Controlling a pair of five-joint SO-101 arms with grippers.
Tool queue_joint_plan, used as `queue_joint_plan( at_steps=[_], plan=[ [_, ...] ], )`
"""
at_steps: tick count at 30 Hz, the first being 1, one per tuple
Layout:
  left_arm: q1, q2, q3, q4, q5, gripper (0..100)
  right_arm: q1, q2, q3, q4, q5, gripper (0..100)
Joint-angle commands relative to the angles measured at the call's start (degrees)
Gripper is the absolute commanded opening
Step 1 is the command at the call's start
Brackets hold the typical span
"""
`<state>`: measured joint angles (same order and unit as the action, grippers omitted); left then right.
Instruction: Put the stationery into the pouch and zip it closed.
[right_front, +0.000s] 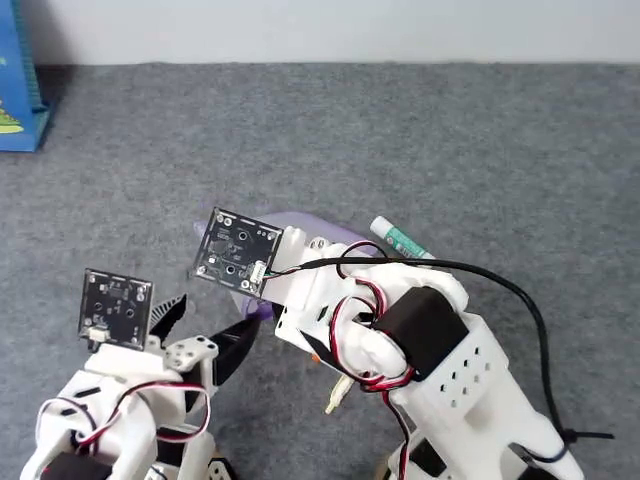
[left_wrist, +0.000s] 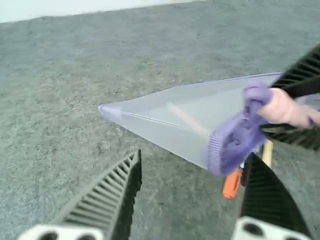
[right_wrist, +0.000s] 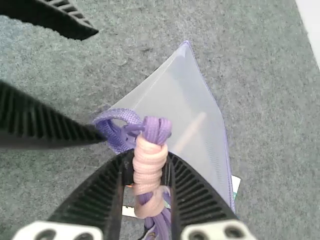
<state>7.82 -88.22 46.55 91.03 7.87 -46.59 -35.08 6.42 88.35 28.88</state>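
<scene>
Pinching its pink pull (right_wrist: 148, 160), right jaws hold the pouch (right_wrist: 190, 100) pointing away (left jaws gape).

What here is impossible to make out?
High view: most of the pouch is hidden under an arm.
Right wrist view: the right gripper, shut on the pull cord, covers much of the zip, so its state is unclear.
Left wrist view: the orange item is blurred and half hidden behind the pouch.

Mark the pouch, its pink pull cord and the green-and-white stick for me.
pouch (right_wrist: 192, 95), right wrist view, on its translucent side panel.
pink pull cord (right_wrist: 149, 162), right wrist view, on its knotted middle.
green-and-white stick (right_front: 402, 240), high view, on the middle of its body.
</scene>
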Motion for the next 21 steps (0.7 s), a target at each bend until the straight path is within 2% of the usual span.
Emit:
queue_joint_plan(
  at_steps=[1,9,21],
  plan=[
    [-1.05,1.23,1.10,-2.46,-0.26,31,0.66,-2.42,-0.53,-0.22,-0.44,0.9],
    [-1.14,1.49,4.18,-4.48,-0.35,30,0.57,-2.42,-0.53,-0.04,-0.44,0.9],
    [-0.97,1.32,4.35,-5.27,-3.60,11,0.57,-3.03,-0.88,1.98,-0.44,0.9]
  ],
)
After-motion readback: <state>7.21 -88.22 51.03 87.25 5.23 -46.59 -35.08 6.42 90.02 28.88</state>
